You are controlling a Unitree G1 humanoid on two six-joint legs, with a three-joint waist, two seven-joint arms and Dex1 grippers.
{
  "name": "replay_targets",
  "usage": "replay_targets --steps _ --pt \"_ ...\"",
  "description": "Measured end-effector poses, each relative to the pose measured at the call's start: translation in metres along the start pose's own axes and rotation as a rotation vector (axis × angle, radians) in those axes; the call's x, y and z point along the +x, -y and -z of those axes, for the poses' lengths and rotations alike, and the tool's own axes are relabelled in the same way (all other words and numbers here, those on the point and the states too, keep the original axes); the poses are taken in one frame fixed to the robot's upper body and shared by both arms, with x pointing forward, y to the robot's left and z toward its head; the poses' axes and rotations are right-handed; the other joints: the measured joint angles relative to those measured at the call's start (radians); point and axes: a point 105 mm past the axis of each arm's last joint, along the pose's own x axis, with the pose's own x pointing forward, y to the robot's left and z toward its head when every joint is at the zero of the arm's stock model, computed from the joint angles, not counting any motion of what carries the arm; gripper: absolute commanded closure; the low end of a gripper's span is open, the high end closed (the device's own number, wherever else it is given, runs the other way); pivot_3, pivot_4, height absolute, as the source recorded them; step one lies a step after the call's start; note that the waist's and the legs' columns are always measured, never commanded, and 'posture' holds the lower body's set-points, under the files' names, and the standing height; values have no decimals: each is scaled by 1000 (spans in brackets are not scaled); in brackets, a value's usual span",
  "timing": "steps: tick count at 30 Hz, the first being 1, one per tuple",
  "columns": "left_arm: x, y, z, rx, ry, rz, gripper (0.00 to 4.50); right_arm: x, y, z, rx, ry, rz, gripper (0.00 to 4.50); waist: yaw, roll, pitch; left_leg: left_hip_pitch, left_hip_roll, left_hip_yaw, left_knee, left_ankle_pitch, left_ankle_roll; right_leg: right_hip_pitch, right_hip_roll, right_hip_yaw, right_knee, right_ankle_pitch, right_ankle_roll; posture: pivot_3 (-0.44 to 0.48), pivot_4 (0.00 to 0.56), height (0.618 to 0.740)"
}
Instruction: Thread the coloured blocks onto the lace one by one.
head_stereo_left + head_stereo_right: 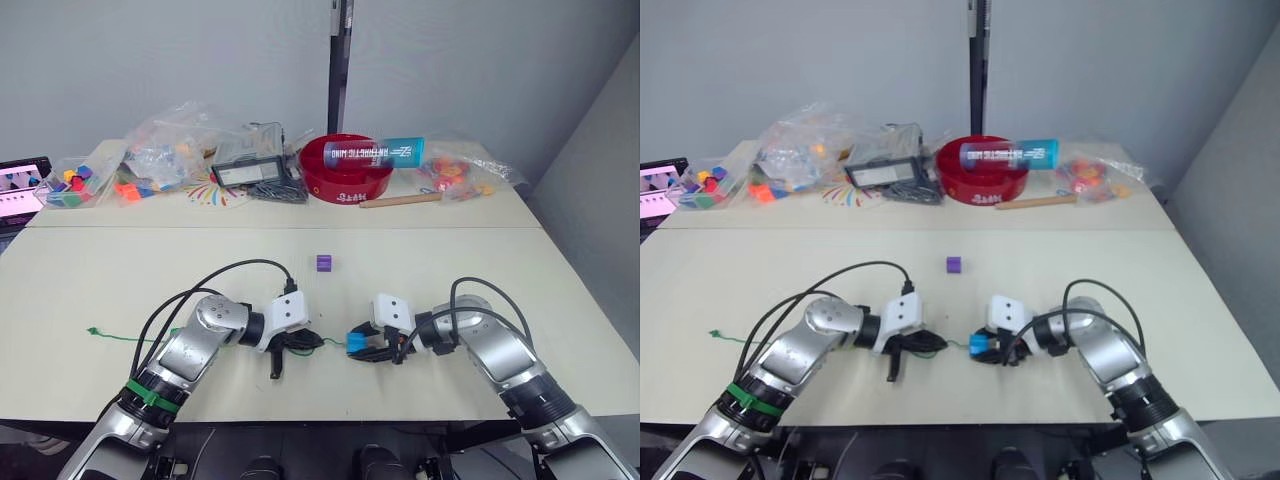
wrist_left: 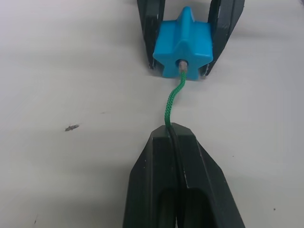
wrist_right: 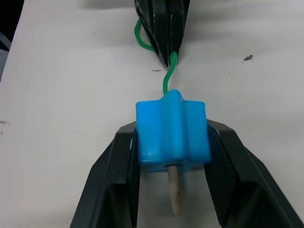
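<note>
- Right gripper (image 3: pixel 172 190): fingers clamped on the two sides of the blue star-shaped block (image 3: pixel 172 133), near table edge, centre-right.
- Left gripper (image 2: pixel 176 135): fingers pressed together, pinching the green lace (image 2: pixel 172 97) just short of the block.
- Lace runs left-to-right along the block's bore; pale stiff tip (image 3: pixel 175 192) already pokes out the far side, between the right gripper's fingers.
- Judgement: the tip lies on the right arm's side, so the pull-through falls to that arm.
- Lace tail trails left across the table to its knot (image 1: pixel 90 331).
- Purple block (image 1: pixel 323 262) sits loose, further off, mid-table, unthreaded.
</note>
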Motion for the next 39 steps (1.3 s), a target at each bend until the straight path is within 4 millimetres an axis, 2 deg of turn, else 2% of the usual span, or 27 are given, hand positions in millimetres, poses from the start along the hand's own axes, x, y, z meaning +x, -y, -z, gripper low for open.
replay_targets --steps 6,12,18,21,24,27,31,32,39 --pt "9 7 -6 15 11 43 4500 4 0 -1 -3 3 5 3143 -5 0 0 0 0 0 0 0 0 0 1 0 0 0 0 0 150 731" --pt "11 3 -18 50 32 40 4500 7 1 -4 -5 3 4 3143 -7 0 0 1 0 0 0 0 0 0 1 0 1 0 0 0 150 731" --pt "9 1 -16 48 21 33 4500 10 1 -6 -6 6 1 3143 -9 0 0 1 1 0 0 0 0 0 1 0 1 0 0 0 150 731" --pt "2 1 -11 32 2 36 3671 11 1 -7 -5 5 -3 3143 -9 0 0 1 1 0 0 0 0 0 1 0 1 0 0 0 150 731" --pt "0 0 -10 33 -2 37 2658 11 0 -7 -1 5 -6 3143 -8 0 0 1 1 0 0 0 0 0 1 0 1 0 0 0 150 731" --pt "-6 -1 -9 44 -13 34 1656 14 -1 -7 23 5 -12 1682 -9 0 0 1 1 -1 0 0 0 0 1 0 1 0 0 0 150 731" --pt "-7 -1 -10 56 -9 35 1656 14 -4 -9 38 14 -24 505 -7 0 0 0 1 0 0 0 0 0 1 0 1 0 0 0 150 731" --pt "-7 -1 -10 59 -6 38 1656 13 -6 -9 45 11 -26 64 -5 0 0 0 0 -1 0 0 0 0 1 0 1 0 0 0 150 731" --pt "4 -2 -21 95 37 53 1656 -14 -5 6 103 -20 42 24 7 0 0 -1 -1 0 2 0 0 0 0 0 0 0 0 0 150 731"
